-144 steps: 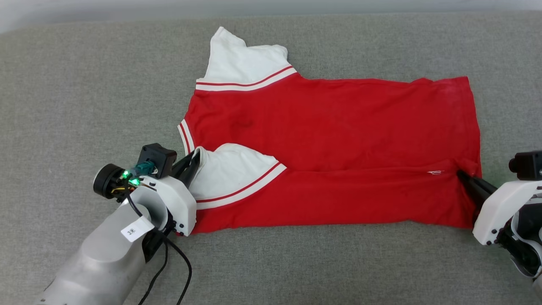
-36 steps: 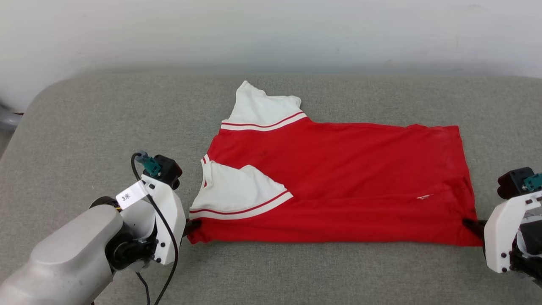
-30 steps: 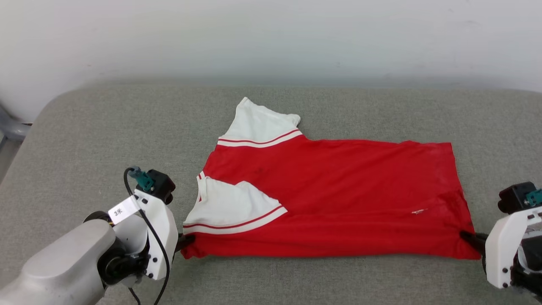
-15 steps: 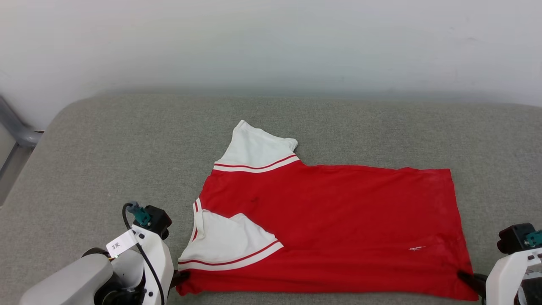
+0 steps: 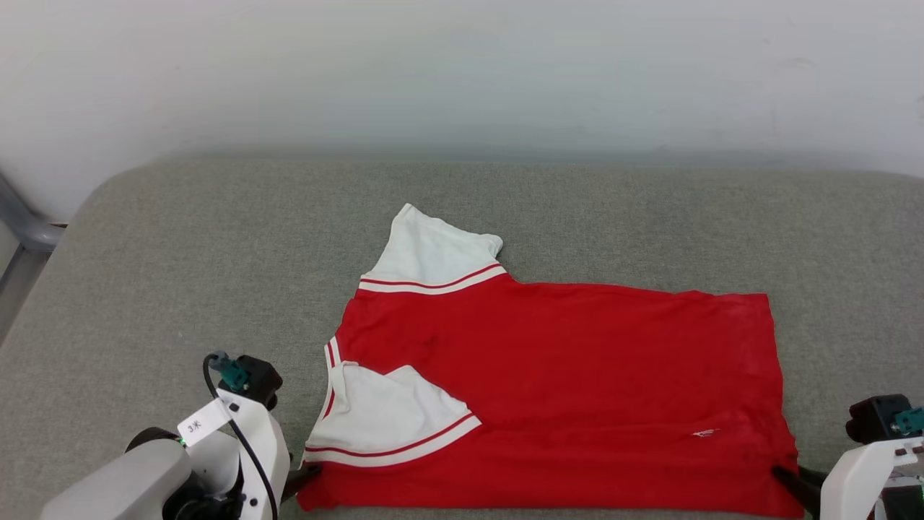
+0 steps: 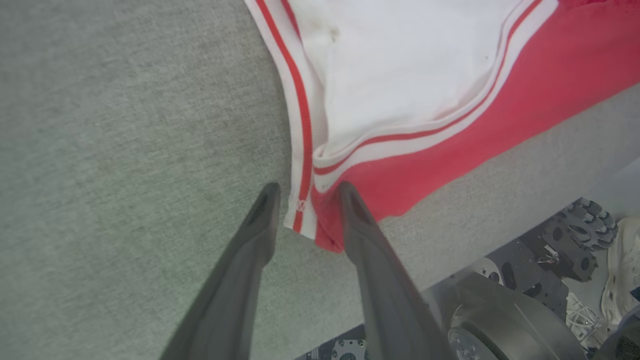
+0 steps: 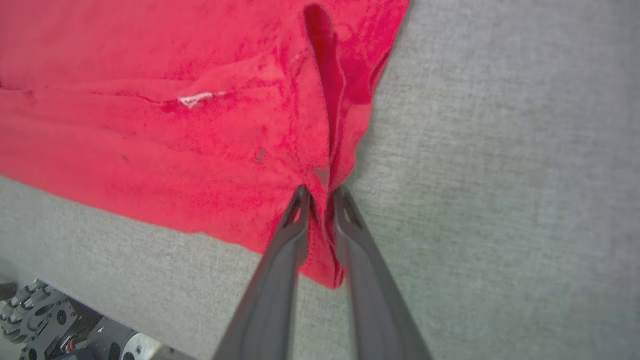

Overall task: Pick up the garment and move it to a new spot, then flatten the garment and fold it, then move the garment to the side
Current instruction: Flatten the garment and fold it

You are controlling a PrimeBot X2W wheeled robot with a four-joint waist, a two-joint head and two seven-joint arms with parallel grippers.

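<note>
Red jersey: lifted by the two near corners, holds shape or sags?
Likely sags: the garment lies limp, and a ridge puckers up where the right gripper pinches its hem. Probably light: the cloth looks thin, lying flat in two layers. It may drag rather than slide on the coarse grey cushion, so the folded-in sleeve could shift.

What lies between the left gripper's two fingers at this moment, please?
In the left wrist view, a corner of the garment, striped trim beside red cloth, lies in the gap between the parted fingers of the left gripper, on the grey cushion.
</note>
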